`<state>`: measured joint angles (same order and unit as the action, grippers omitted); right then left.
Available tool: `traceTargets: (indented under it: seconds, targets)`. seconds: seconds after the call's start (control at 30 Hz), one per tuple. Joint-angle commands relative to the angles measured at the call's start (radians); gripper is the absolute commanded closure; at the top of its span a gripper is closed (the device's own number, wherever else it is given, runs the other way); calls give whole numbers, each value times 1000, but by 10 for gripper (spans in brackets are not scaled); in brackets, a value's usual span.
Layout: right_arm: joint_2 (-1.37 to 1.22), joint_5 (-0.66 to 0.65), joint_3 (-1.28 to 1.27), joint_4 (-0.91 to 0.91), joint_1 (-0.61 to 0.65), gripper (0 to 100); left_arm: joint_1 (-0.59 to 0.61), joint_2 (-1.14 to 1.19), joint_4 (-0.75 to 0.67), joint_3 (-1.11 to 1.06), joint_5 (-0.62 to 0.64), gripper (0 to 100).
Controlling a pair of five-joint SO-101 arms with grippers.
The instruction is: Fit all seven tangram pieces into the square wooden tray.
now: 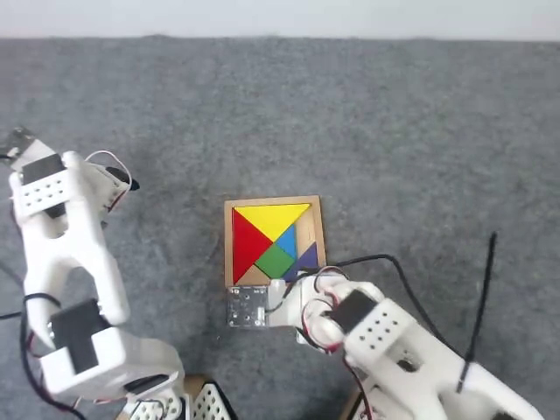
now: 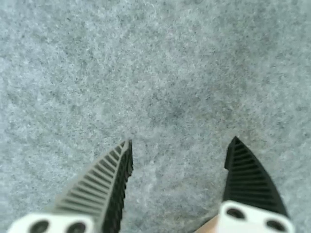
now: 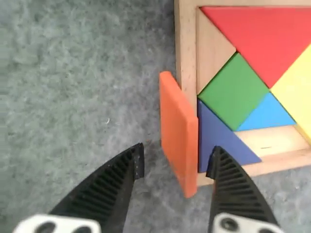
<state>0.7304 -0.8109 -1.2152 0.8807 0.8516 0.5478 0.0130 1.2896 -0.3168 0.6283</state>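
The right pincer is about half open and holds nothing. The orange piece stands between its two fingers. One finger is apart from the piece, over the grey surface. The other finger is just beside it, above the dark blue piece. I cannot tell if it touches. The orange piece is up on its thin edge, tilted, leaning on the rim of the tray.

Seen from high up, the tray lies in the middle of the surface. The right arm comes in from 5 o'clock to the tray's 6 o'clock side. In the tray, the yellow piece is at 12 o'clock and the red piece is at 9 o'clock. The green piece is near 6 o'clock and the light blue piece is in the middle. A tiny dark mark on the tray's wood is too small to read.

The left pincer is wide open and holds nothing. It hangs over the grey surface. The left arm is at 9 o'clock, well apart from the tray.
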Motion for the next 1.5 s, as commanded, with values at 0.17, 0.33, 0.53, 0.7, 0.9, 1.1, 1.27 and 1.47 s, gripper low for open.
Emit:
traceTargets:
  seconds: [0.17,0.33,0.53,0.7,0.9,1.1,1.27,1.47]
  targets:
    - [-176,9,83,-119,5,786,-8,-5,-15,30,-8,706]
    - [-177,9,83,-127,4,917,-8,-5,-15,30,-8,706]
    - [-176,26,83,-125,2,990,-8,-5,-15,30,-8,706]
    - [-176,120,155,-91,-68,991,-8,-5,-15,30,-8,706]
    - [-186,325,338,59,-200,991,-8,-5,-15,30,-9,706]
    - [-225,592,496,119,-329,992,-8,-5,-15,30,-9,706]
    - [-467,813,661,124,-456,992,-8,-5,-14,30,-9,706]
    - [-750,882,876,203,-464,991,-8,-5,-14,30,-9,706]
